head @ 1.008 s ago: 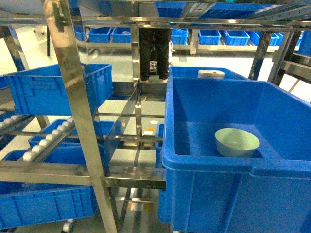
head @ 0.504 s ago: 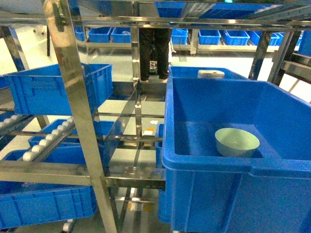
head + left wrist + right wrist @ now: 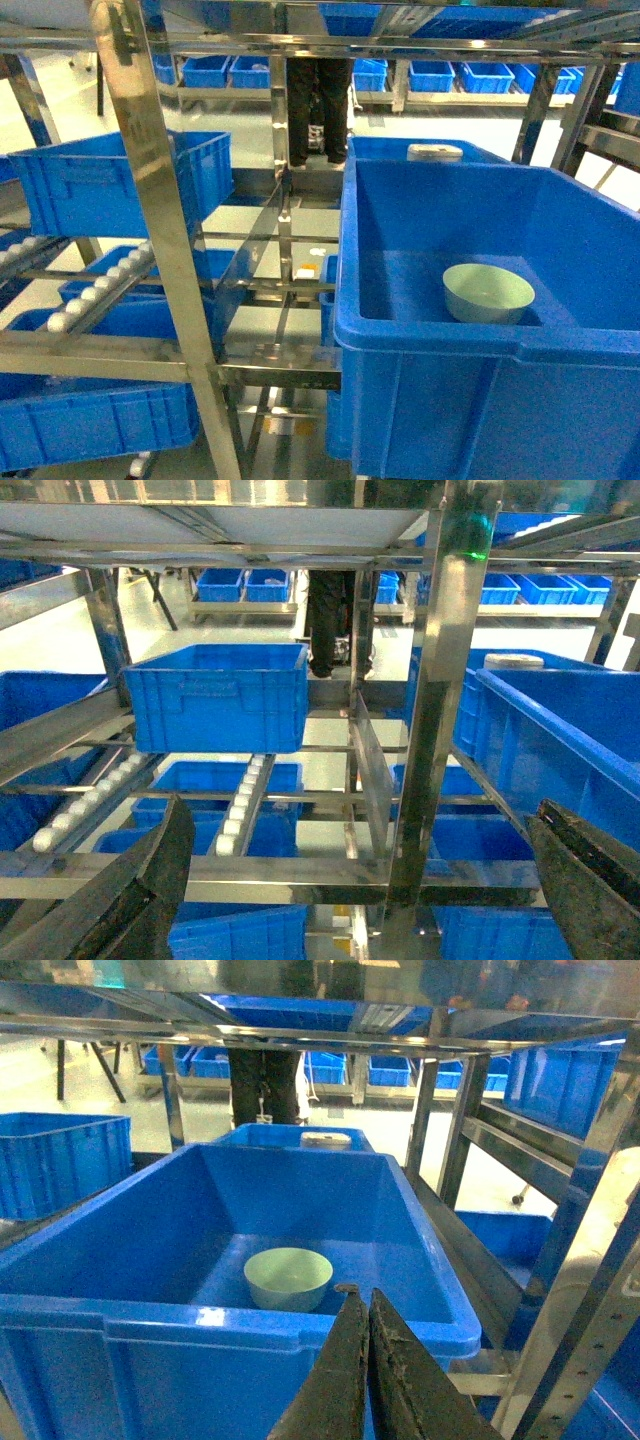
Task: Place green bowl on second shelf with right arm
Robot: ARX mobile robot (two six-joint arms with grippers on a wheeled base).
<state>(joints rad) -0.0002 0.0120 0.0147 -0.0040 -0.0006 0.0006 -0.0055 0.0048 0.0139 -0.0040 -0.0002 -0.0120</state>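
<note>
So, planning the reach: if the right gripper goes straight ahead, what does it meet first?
Probably the crate's near rim or, just past it, the green bowl; depth is unclear. The right gripper is shut.

Right claw [image 3: 362,1360] black, tapered, rough-surfaced; left claw [image 3: 350,880] curved (scuffed).

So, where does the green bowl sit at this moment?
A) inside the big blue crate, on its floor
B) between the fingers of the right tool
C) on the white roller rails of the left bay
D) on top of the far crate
A: the green bowl rests upright on the floor of the big blue crate, and the shut right tool is short of it.
</note>
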